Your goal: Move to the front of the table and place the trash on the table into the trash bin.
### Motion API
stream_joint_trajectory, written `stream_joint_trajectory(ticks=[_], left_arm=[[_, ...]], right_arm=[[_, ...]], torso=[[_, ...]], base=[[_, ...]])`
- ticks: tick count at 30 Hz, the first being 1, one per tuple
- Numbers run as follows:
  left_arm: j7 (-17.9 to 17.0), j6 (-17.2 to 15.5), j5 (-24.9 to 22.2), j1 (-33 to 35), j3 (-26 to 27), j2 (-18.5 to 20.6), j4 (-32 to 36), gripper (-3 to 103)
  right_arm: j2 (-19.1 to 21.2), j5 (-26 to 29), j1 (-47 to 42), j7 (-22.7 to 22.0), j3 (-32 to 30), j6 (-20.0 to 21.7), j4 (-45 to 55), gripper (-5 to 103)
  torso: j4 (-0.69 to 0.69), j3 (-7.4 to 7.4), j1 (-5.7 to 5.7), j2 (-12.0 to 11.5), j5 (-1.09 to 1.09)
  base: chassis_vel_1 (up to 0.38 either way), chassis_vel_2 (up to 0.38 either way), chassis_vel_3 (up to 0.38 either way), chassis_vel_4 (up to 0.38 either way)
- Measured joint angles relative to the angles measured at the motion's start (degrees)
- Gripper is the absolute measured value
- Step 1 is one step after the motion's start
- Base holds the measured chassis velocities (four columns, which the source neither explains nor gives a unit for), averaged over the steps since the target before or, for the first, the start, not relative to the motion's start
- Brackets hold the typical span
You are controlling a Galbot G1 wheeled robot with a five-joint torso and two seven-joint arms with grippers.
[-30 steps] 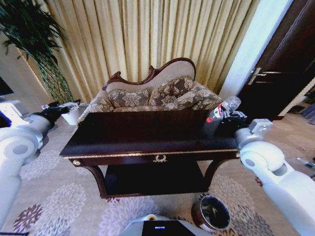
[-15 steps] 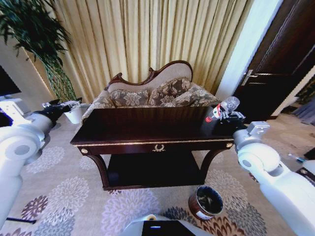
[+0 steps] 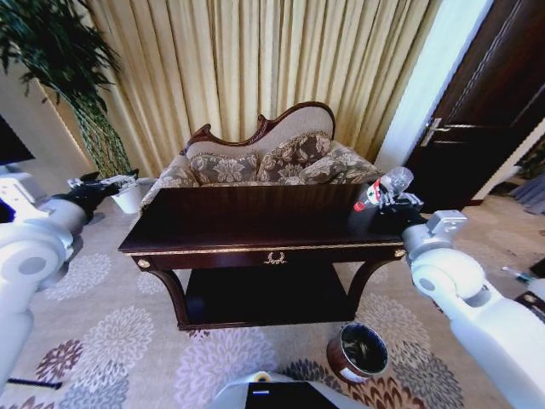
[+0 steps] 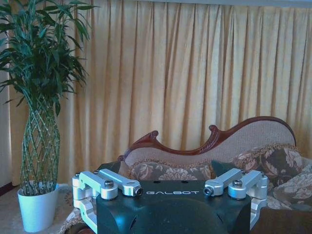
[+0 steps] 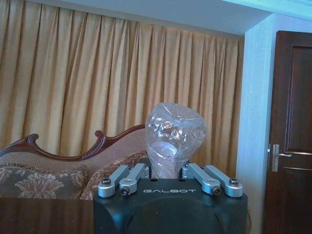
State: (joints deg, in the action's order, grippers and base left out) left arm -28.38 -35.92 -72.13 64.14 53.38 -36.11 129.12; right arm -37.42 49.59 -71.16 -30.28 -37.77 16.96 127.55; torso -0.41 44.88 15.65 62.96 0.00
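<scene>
the right hand [image 3: 387,198] is clenched around the clear plastic bottle [image 3: 381,189], held in the air over the right end of the surface [image 3: 255,223]; in the right wrist view the crumpled bottle [image 5: 173,136] sticks out from between the closed fingers [image 5: 127,178]. so the pick looks done, and the drop is what remains: the trash bin [image 3: 358,351] stands on the carpet [image 3: 111,332] in front of the surface's right leg, well below the bottle and nearer the robot. no bottle lies on the dark top; whether any tiny scraps are left there i cannot tell.

the left hand [image 3: 98,189] is parked out to the left, off the surface and near the white plant pot [image 3: 129,198]; in the left wrist view its fingers [image 4: 109,183] are spread with nothing between them.

the dark glossy surface has gold edge trim, a gold emblem at front centre and a lower shelf. behind it stands a carved-back floral sofa [image 3: 272,158], then tan curtains [image 3: 255,60], a tall plant [image 3: 60,77] on the left and a dark door [image 3: 485,111] on the right.
</scene>
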Motion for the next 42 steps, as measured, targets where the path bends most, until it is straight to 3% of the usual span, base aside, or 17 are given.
stream_joint_trajectory(ticks=[26,30,34,38,42], left_arm=[[0.07,0.72,0.48,0.96,-0.23,-0.60,1.00,100],[0.01,0.82,0.58,1.34,-0.09,-1.00,1.48,100],[-0.06,0.92,0.69,1.92,0.20,-1.39,1.91,100],[-0.07,0.99,0.99,2.92,1.04,-1.92,2.14,100],[-0.07,1.05,1.07,4.16,2.39,-2.23,2.61,100]], right_arm=[[-1.54,-2.40,-2.32,0.27,0.56,-1.89,0.08,25],[-3.40,-3.61,-4.28,0.66,0.52,-1.98,-1.63,25],[-6.01,-5.16,-8.32,1.70,-1.44,0.98,-3.17,25],[-11.56,-9.98,-14.23,4.63,-3.28,3.23,-7.43,25],[-16.87,-16.06,-15.29,7.12,-1.69,2.46,-15.88,25]], torso=[[0.01,-0.01,-0.01,0.01,0.00],[0.02,-0.01,-0.01,0.01,0.00],[0.00,0.00,0.00,-0.01,0.00],[-0.01,0.00,0.00,-0.01,0.00],[0.00,-0.01,0.00,0.00,-0.01]], base=[[0.099,-0.103,-0.103,0.104],[0.000,0.000,0.000,0.000],[0.000,0.000,0.000,0.000],[0.000,0.000,0.000,0.000],[0.000,0.000,0.000,0.000]])
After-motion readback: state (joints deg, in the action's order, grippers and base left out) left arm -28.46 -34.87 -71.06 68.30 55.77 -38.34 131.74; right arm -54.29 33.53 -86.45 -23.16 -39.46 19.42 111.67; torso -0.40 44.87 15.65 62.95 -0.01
